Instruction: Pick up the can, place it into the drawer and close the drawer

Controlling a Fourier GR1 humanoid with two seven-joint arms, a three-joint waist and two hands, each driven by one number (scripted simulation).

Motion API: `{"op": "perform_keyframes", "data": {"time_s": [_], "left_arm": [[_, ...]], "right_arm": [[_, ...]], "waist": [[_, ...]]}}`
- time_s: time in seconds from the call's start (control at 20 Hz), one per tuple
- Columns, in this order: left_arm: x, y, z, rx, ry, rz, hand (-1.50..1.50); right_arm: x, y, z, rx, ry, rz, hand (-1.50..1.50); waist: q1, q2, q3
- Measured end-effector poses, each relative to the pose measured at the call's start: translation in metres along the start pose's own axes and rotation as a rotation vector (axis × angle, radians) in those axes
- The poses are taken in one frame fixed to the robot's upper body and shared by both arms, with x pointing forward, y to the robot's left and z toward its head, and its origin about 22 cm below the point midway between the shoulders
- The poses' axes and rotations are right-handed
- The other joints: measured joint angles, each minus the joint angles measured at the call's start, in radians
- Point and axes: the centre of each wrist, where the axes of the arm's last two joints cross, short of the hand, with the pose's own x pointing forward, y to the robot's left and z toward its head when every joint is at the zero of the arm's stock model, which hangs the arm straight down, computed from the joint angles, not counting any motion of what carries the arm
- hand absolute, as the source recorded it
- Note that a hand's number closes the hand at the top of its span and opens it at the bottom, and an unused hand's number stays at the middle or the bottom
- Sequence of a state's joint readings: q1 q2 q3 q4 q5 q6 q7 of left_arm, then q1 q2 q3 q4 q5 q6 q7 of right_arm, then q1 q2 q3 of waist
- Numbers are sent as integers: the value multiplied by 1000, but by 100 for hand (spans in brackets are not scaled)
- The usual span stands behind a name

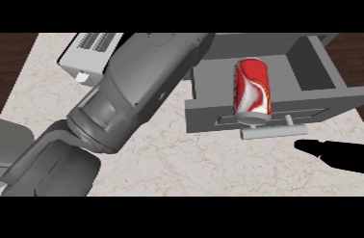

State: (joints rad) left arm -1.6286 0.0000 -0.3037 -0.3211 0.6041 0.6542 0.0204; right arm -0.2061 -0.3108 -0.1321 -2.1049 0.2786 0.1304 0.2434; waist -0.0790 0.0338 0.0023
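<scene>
While the red can [253, 90] lies in the open drawer [323, 68], its end overhangs the front. Right robot hand [334, 154] hovers beside the handle [274, 131], fingers straight; left robot hand is hidden.

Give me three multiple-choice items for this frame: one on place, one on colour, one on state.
1. Where does the can lie?
A. on the counter
B. in the drawer
C. in the right hand

2. What colours is the can?
A. red and white
B. green
C. blue and yellow

3. How does the drawer stand?
A. shut
B. open
C. off its cabinet

Answers: 1 B, the grey walls surround it; 2 A, red with a white swirl; 3 B, its inside shows, and the right hand is below its handle.
</scene>
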Motion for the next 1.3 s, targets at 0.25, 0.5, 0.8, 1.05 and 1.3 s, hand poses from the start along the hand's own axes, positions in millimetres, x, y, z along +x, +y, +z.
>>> {"op": "perform_keyframes", "data": {"time_s": [0.25,0.5,0.8,1.05,1.3], "left_arm": [[4,-1,-1,5,-11,9,-150],[1,1,-2,10,-20,-16,-150],[2,5,-5,-8,-16,-13,-150],[0,18,-10,-3,-9,2,-150],[8,33,-17,16,-10,-5,-150]], "right_arm": [[-11,23,-15,42,-25,154,-150],[-31,54,-30,94,-23,281,-150],[-54,93,-50,145,-16,434,-150],[-85,125,-62,162,-21,514,-150],[-105,151,-77,143,-18,559,-150]], "waist": [[22,-4,0],[45,-10,0],[71,-17,-1],[89,-20,-1],[99,-23,-1]]}}
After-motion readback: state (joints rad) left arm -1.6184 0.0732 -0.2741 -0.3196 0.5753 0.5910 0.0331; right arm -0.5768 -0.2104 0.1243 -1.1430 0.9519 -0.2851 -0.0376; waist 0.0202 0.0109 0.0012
